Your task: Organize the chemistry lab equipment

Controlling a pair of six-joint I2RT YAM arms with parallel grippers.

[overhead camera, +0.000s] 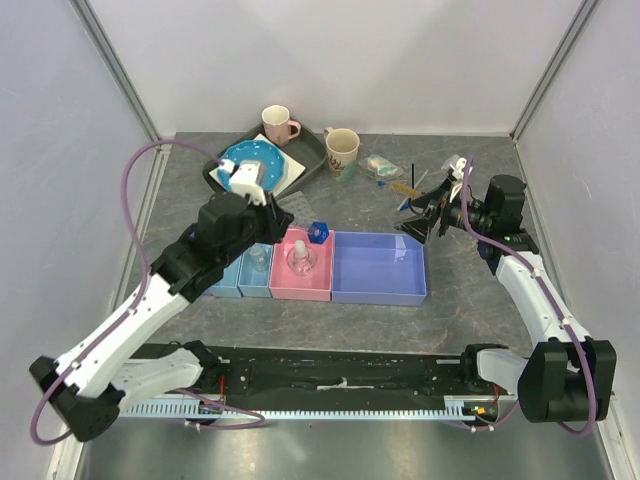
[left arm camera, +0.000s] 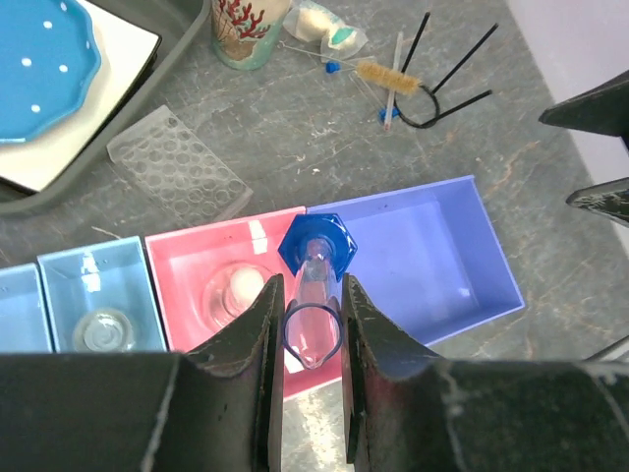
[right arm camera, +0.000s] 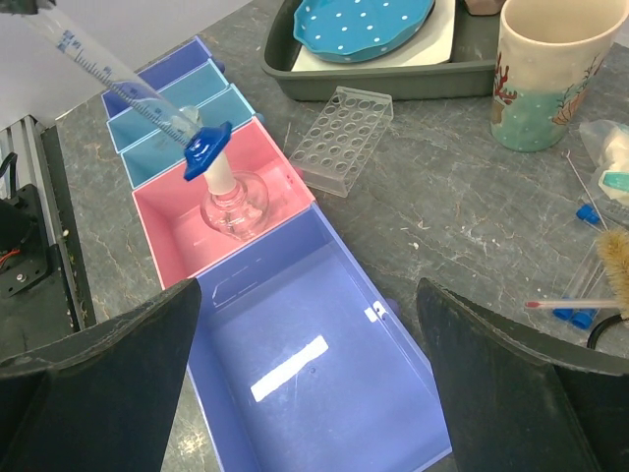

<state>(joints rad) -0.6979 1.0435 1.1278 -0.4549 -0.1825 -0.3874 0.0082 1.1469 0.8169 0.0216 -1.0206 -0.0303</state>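
The left jaws grip a blue-footed clear tube over the pink bin, probably to sort it there, while the right jaws hang spread wide, empty.

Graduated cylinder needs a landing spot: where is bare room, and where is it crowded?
The large periwinkle plastic bin is empty. Bare grey tabletop lies between it, the clear welled tray and the beige patterned mug. Crowded: the pink bin holds a round glass flask, and thin sticks and a black looped wire litter the table beside the mug.
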